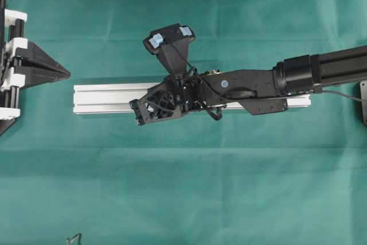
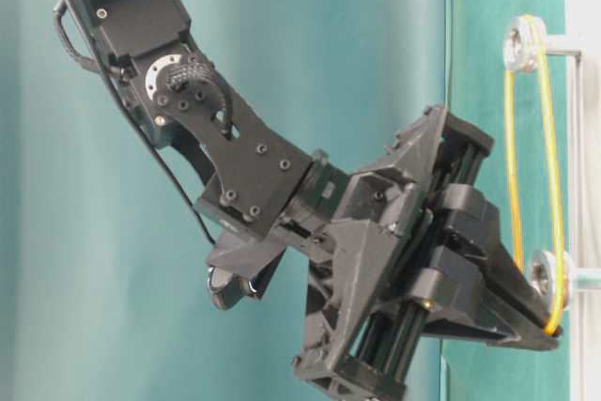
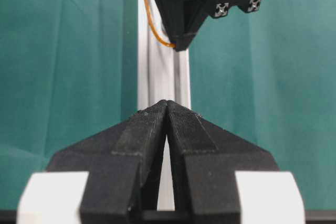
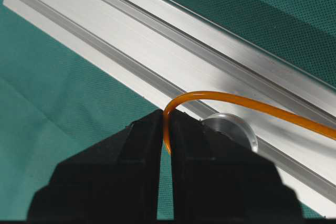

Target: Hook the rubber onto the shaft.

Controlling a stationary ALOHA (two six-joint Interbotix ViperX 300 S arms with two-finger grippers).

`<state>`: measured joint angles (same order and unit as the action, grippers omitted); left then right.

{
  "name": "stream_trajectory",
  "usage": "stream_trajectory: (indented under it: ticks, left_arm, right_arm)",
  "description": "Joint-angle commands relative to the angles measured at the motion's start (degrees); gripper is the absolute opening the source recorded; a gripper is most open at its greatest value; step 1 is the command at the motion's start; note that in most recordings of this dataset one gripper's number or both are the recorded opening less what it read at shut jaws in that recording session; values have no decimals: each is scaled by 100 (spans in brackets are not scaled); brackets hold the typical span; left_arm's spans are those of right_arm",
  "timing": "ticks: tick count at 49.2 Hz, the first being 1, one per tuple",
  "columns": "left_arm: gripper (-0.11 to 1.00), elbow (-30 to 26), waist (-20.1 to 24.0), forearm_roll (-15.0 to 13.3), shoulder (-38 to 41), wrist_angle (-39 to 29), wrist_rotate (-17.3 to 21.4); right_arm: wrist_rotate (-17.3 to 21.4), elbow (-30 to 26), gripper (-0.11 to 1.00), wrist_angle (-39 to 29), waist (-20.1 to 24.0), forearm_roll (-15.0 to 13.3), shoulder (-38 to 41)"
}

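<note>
While right gripper (image 4: pixel 165 129) pinches thin orange rubber (image 4: pixel 236 100) beside round metal shaft (image 4: pixel 231 127), we see grooved silver rail (image 1: pixel 109 97) on green cloth surface (image 1: pixel 183 187); left gripper (image 3: pixel 167 111) closed, idle.

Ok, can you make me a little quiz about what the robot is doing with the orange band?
1. True or false: the right gripper pinches the orange rubber band.
2. The band lies over what? A) the silver rail B) a red box C) a cup
3. Fill in: the left gripper is shut and holds ____.

Key:
1. True.
2. A. The band runs along the rail, past a round silver pulley.
3. Nothing. It sits beyond the rail's end, away from the band.
</note>
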<state>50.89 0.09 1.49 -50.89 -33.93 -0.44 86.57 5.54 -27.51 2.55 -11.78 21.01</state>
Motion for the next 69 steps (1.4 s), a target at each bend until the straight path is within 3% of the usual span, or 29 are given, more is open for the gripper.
stream_trajectory:
  ticks: [1, 21, 69]
  left_arm:
    - [0, -193, 0, 18, 26, 26, 0]
    - [0, -185, 9, 18, 26, 26, 0]
    - [0, -193, 9, 18, 9, 26, -9]
  right_arm:
    - [0, -79, 7, 9, 44, 18, -70]
    - [176, -18, 7, -114, 149, 35, -70]
    - [185, 123, 7, -158, 272, 44, -123]
